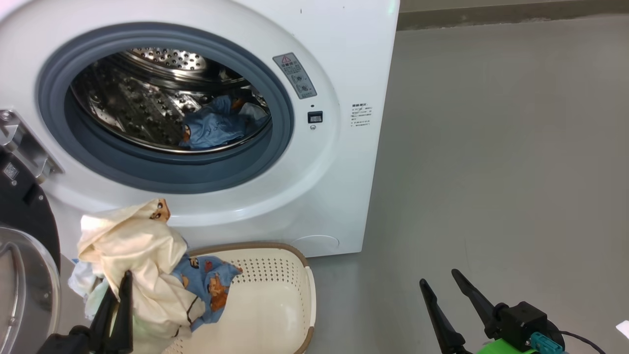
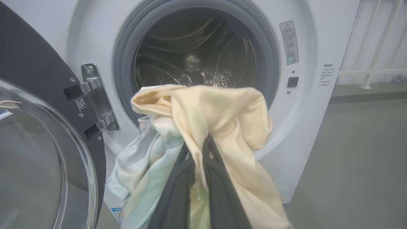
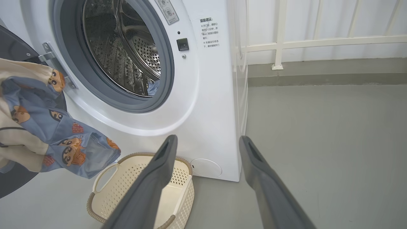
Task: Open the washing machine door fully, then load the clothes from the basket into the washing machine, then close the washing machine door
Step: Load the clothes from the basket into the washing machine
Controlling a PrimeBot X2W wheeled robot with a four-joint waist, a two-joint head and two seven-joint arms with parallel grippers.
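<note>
The washing machine [image 1: 344,59] stands with its steel drum [image 1: 147,98] exposed, and a light blue garment [image 1: 216,128] lies inside. The washing machine door [image 1: 24,246] is swung open at the left, its glass bowl facing me [image 2: 38,152]. My left gripper [image 1: 120,290] is shut on a bundle of clothes, cream-yellow cloth [image 2: 222,114] with a blue cartoon-print piece [image 1: 206,280] hanging from it, lifted above the basket [image 1: 290,275] and below the drum opening. My right gripper [image 1: 439,276] stands open over the floor to the right of the basket [image 3: 140,156].
The door's metal hinge [image 1: 24,147] juts from the machine's left edge. Grey floor [image 1: 491,172] stretches to the right of the machine. A white railing [image 3: 318,41] runs along the wall behind. The door latch slot [image 1: 315,117] sits right of the rubber ring.
</note>
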